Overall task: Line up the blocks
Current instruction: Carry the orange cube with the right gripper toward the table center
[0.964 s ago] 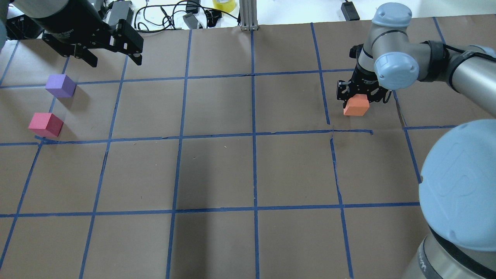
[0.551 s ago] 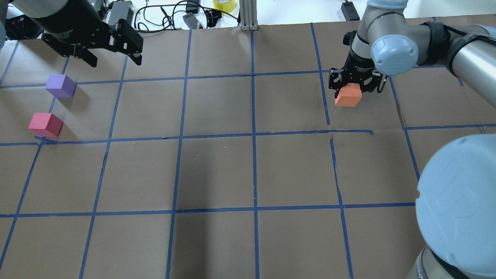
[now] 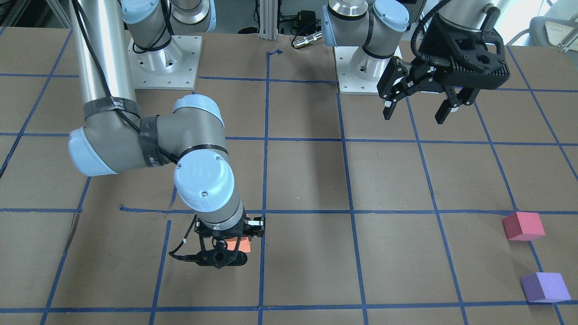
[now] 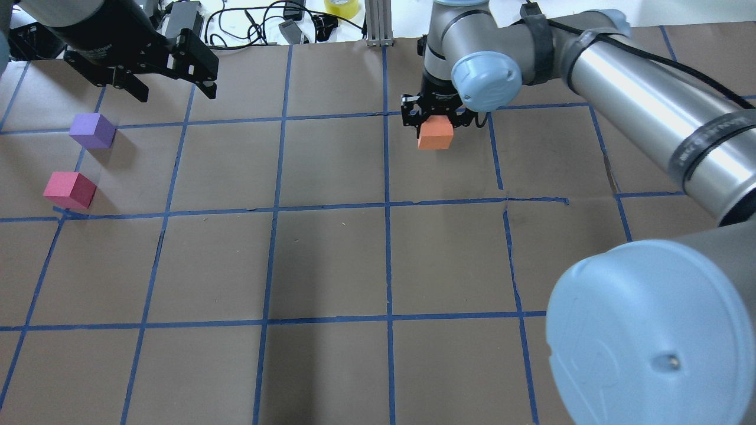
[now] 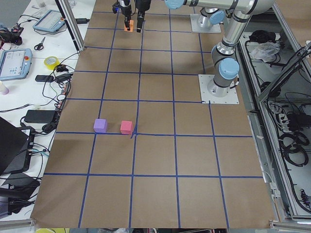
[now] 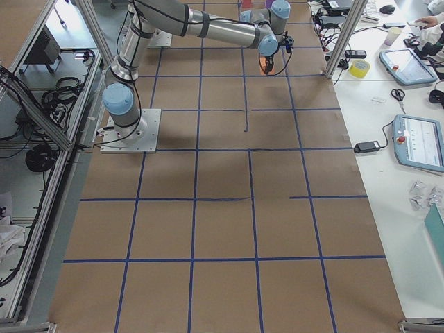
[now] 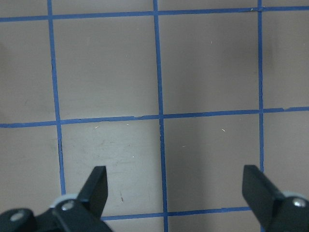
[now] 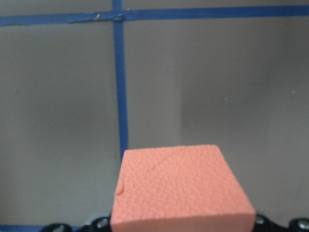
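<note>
Between the clamped right jaws hangs the orange block [image 4: 435, 134]; left jaws gape empty.

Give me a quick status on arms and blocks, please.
Right jaws shut on orange block. Left jaws open, empty. Red block, purple block on table. Nothing between.

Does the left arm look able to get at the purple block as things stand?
Likely yes: the left pincer hangs open and empty well away from the purple block, with nothing standing between them.
</note>
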### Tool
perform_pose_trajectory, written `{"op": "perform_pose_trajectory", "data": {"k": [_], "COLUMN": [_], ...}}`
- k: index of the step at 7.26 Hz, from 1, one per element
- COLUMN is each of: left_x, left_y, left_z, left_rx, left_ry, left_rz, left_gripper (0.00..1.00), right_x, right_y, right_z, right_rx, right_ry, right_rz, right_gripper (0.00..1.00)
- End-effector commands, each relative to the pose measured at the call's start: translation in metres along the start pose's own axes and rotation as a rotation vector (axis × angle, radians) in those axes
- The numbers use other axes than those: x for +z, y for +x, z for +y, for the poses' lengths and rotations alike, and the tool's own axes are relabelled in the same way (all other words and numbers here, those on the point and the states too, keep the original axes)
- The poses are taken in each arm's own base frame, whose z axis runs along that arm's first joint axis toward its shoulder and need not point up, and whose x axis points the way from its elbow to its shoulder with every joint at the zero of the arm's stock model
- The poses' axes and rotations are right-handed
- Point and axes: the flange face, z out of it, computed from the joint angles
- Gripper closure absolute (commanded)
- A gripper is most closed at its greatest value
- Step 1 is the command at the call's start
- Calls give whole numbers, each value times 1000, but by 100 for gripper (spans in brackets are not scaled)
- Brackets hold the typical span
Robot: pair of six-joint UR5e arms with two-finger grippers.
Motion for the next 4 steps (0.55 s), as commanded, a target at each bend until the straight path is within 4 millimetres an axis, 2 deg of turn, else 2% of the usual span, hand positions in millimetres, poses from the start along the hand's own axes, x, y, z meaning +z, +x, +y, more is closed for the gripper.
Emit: {"op": "perform_pose_trajectory", "data": {"k": [1, 2, 3, 4], "left_x": [0, 1, 1, 0], "left_y": [0, 0, 0, 0], "left_z": [0, 0, 0, 1], "left_rx": [0, 0, -1, 0], "left_ry": [0, -2, -2, 0], "left_rz": [-1, 1, 1, 1], "left_gripper": [0, 0, 0, 0], "right_x": [45, 65, 82, 90], "right_y": [-63, -83, -90, -92], "right_z": [9, 18, 20, 18], "right_rx": [10, 33, 29, 25], "right_ry": [-11, -21, -26, -7], "right_rz": [4, 9, 11, 2], "right_gripper": [100, 100, 100, 81]}}
